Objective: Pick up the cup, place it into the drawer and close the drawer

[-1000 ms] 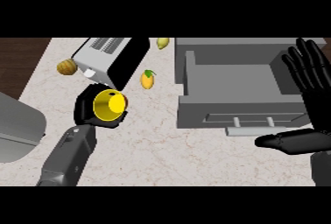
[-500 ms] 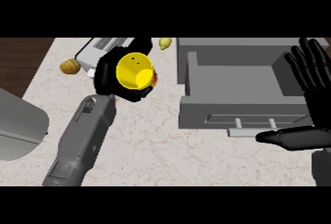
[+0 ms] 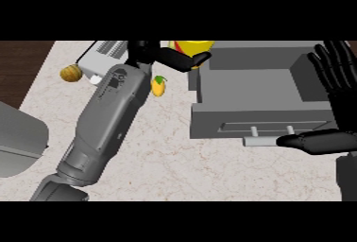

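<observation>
Left hand, fingers curled round the yellow cup, holds it at the open drawer's far-left corner, likely to clear its wall; right hand rests spread-fingered at the drawer's right.

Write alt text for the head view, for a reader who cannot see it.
The left hand, fingers curled round a yellow cup, holds it at the far left corner of an open grey drawer on a pale counter. The right hand rests open at the view's right edge, fingers up, beside the drawer.
</observation>
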